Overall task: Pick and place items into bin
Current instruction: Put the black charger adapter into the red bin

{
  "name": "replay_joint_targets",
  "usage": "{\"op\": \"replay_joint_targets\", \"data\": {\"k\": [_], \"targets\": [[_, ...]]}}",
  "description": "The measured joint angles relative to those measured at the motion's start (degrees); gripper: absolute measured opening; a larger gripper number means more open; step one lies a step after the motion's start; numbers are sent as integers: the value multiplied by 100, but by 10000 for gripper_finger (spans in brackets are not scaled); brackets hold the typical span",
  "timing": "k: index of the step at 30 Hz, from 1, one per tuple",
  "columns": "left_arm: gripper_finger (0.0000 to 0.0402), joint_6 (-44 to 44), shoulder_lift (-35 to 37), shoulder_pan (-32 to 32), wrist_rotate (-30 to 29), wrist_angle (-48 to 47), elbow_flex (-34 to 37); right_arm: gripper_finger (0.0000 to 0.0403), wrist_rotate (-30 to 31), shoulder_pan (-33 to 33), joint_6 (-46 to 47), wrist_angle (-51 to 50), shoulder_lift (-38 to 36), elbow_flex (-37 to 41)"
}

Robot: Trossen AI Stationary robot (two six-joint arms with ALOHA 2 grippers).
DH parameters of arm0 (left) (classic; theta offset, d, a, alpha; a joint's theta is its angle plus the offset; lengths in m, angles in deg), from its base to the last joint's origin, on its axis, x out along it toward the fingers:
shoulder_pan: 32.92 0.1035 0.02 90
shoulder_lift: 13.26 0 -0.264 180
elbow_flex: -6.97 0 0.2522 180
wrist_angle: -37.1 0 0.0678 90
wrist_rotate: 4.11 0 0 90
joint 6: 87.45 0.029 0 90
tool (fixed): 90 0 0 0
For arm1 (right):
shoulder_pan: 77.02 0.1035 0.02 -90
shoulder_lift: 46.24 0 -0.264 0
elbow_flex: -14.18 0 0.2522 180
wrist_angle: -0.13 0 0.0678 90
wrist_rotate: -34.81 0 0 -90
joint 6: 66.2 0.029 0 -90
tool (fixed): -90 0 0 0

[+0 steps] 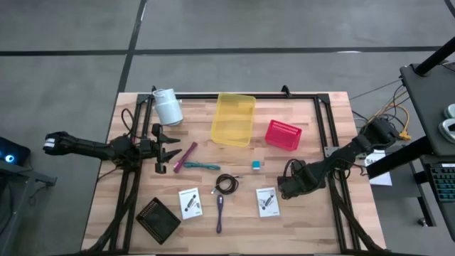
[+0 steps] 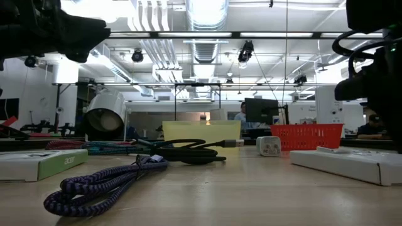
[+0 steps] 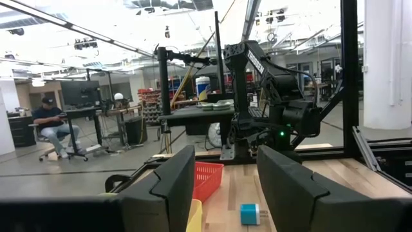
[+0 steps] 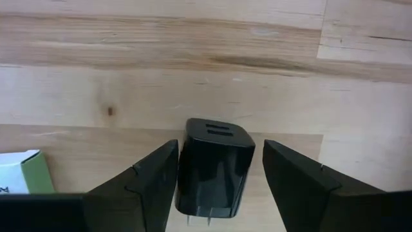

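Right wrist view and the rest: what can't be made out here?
- Black charger between the right gripper fingers: right wrist view doesn't show contact.
- The same charger in the high view: hidden under the right gripper.
- Yellow bin and red basket: low view shows only walls, not insides.
- White card print: too small in the high view.

White cup (image 1: 168,107) lies on its side near the desk's (image 1: 313,220) far left corner, open mouth toward the low camera. Black square mesh tray (image 1: 158,217) sits at the near left edge. Grey floor (image 1: 64,71) with dark lines around the desk. Room behind: a seated person (image 3: 53,125) at a workbench, ceiling ducts (image 2: 201,25), monitors.
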Motion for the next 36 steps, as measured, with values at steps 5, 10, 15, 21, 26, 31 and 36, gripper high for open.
{"op": "replay_joint_targets", "data": {"k": [5, 10, 15, 21, 26, 31, 36], "targets": [[153, 2, -2, -1, 1, 0, 0, 183, -14, -2, -113, 20, 3, 0], [153, 2, -2, 0, 0, 0, 0, 137, -19, -4, -157, 48, 1, 0], [153, 2, -2, 0, 2, 0, 0, 131, -36, -4, -288, 89, -1, -2], [153, 4, -2, 0, 0, 0, 0, 131, -19, -2, -352, 145, -23, -1], [153, 4, -2, -1, 2, 0, 0, 131, 79, -1, -415, 177, -61, 0], [153, 4, -2, 0, 2, 0, 0, 131, 471, -17, -504, 186, -84, -140], [153, 4, -2, 0, 2, 0, 0, 131, 867, -138, -841, 182, -84, -354]]}}
